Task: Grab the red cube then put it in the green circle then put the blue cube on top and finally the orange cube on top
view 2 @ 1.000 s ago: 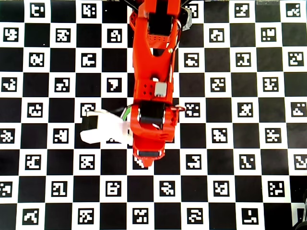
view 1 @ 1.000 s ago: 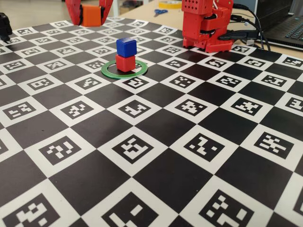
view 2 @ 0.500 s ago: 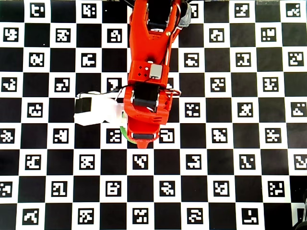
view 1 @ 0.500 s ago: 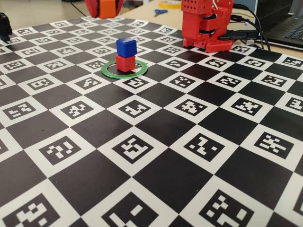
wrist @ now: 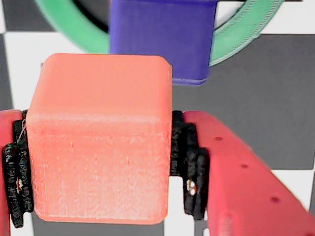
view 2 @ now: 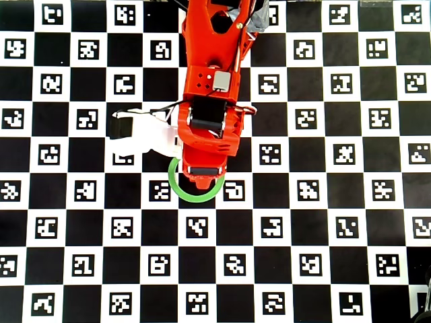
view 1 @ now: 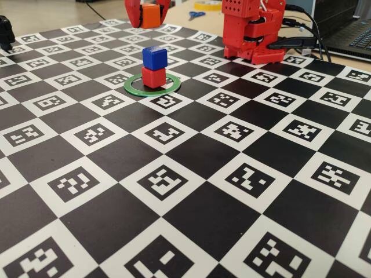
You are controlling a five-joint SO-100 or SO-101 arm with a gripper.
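Observation:
The red cube (view 1: 153, 77) sits inside the green circle (view 1: 134, 88) with the blue cube (view 1: 155, 58) stacked on it. My gripper (view 1: 149, 17) is shut on the orange cube (view 1: 151, 15) and holds it in the air above and behind the stack. In the wrist view the orange cube (wrist: 98, 137) fills the space between the black pads (wrist: 189, 162), with the blue cube (wrist: 162, 39) and the green circle (wrist: 69, 27) below it. In the overhead view the arm (view 2: 209, 101) covers the cubes; only part of the green circle (view 2: 195, 197) shows.
A checkerboard mat (view 1: 191, 174) with marker squares covers the table. The red arm base (view 1: 252, 32) stands at the back right. Scissors (view 1: 196, 14), a tape roll and a laptop lie beyond the mat. A white part (view 2: 145, 131) sticks out left of the arm.

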